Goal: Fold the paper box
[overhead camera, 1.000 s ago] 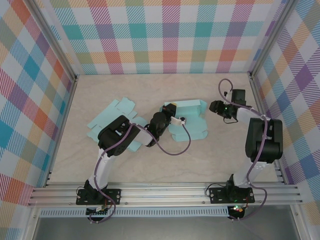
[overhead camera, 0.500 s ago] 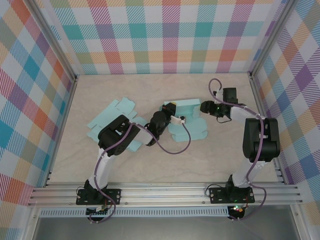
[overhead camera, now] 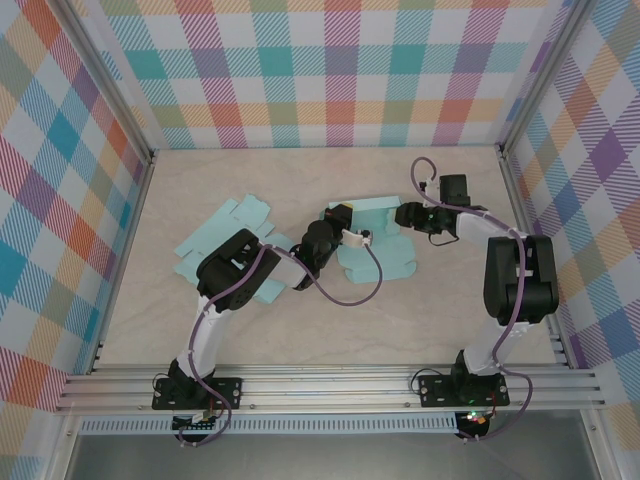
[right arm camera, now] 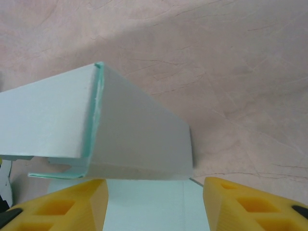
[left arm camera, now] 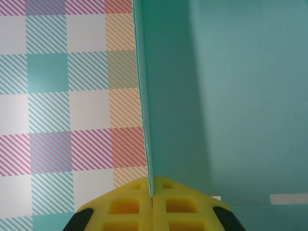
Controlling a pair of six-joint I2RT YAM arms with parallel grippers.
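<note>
We begin with the table [overhead camera: 300,330], a pale marbled surface closed on three sides by checked walls [overhead camera: 340,70]. On it, the left arm [overhead camera: 225,275] reaches from its base toward 1 o'clock. The right arm [overhead camera: 520,280] stands at the 3 o'clock side and bends back toward 9 o'clock.

A flat teal sheet [overhead camera: 220,228] lies at the 9 o'clock side of the middle, partly under the left arm. The paper box [overhead camera: 390,258], also teal and half folded, sits just at the 3 o'clock side of the centre, between the two grippers. A purple cable [overhead camera: 350,297] loops across its 7 o'clock corner.

The left gripper [overhead camera: 340,214] is at the 10 o'clock corner of the box. In the left wrist view its yellow pads [left arm camera: 125,207] are pressed together on the thin edge of an upright panel of the box [left arm camera: 231,96], so this gripper [left arm camera: 152,192] is closed and holding the box.

The right gripper [overhead camera: 406,215] is at the 1 o'clock corner of the box. In the right wrist view its jaws stand moderately wide, one yellow finger [right arm camera: 72,202] on each side. A raised folded corner of the box [right arm camera: 134,130] is just ahead of the gap of this gripper [right arm camera: 155,192], and we cannot tell if a finger touches it.
</note>
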